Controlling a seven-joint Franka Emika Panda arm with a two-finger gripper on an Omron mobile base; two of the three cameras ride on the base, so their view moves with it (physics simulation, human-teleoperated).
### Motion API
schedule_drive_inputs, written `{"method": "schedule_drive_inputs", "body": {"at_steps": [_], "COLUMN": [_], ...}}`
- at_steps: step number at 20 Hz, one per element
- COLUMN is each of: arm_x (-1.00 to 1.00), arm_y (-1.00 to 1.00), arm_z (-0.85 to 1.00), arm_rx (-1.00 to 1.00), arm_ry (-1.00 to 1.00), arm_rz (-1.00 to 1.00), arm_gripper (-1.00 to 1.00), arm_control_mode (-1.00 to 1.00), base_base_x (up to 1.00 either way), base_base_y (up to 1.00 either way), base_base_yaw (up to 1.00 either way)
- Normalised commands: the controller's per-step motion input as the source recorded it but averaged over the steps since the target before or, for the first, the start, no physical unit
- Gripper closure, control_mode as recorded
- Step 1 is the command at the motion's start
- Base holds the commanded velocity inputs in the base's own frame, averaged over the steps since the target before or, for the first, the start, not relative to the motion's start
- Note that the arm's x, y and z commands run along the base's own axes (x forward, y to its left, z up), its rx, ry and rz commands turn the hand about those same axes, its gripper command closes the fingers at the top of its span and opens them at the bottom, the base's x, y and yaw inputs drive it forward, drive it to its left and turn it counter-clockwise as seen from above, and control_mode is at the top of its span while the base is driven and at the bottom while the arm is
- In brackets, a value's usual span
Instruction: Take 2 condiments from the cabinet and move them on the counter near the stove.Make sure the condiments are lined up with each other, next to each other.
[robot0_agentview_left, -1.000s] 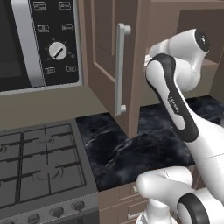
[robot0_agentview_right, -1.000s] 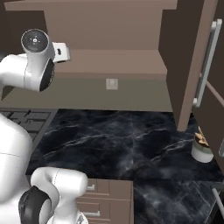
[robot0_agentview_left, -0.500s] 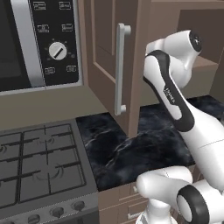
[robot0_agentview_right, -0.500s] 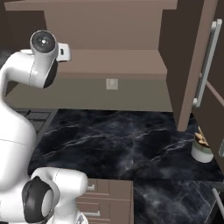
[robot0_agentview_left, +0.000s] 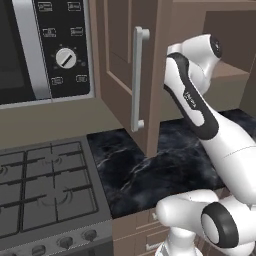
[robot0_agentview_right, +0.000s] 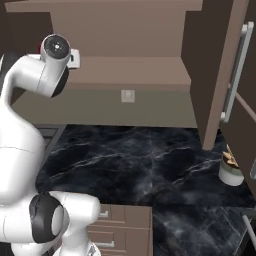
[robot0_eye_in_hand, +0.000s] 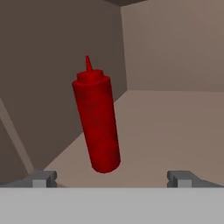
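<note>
Red plastic squeeze bottle (robot0_eye_in_hand: 97, 118), cylindrical with a rounded shoulder and a narrow pointed cap, standing on the smooth matte brown shelf (robot0_eye_in_hand: 175, 127) inside the brown wall cabinet (robot0_agentview_right: 130, 45); in the hand view it appears tilted, near the inner corner where the side wall meets the back wall. In the right base view a sliver of red shows just behind the arm's wrist.

The hand (robot0_eye_in_hand: 112, 177), seen in the hand view, has its two small dark finger tips (robot0_eye_in_hand: 43, 177) spread wide apart, one at each lower side of the bottle. The bottle stands ahead of them, between their lines; no contact with either tip is visible, and nothing is held.

The cabinet door (robot0_agentview_left: 125, 65) hangs open; it is flat brown wood with a recessed panel and carries a long, pale-grey vertical bar handle (robot0_agentview_left: 137, 80). The white arm with dark joints (robot0_agentview_left: 192, 95) reaches up into the cabinet opening.

Below lies the surface (robot0_agentview_right: 135, 165), a glossy black stone slab crossed by thin white veins. To the left is the dark grey gas stove (robot0_agentview_left: 45, 190) with black square grates and round grey knobs along its front edge. Above it hangs a microwave with a black control panel and a round dial (robot0_agentview_left: 65, 57). At the right end of the surface stands a small pale round pot (robot0_agentview_right: 231, 172), contents unclear.
</note>
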Motion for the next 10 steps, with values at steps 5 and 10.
{"method": "schedule_drive_inputs", "body": {"at_steps": [5,10], "arm_x": [0.00,0.01], "arm_y": [0.03,0.13], "arm_z": [0.24,0.11], "arm_rx": [0.00,0.00], "arm_ry": [0.02,0.05], "arm_rz": [0.07,0.07], "arm_gripper": [-1.00,-1.00], "arm_control_mode": [-1.00,-1.00], "base_base_x": [0.00,0.00], "base_base_y": [0.00,0.00], "base_base_yaw": [0.00,0.00]}}
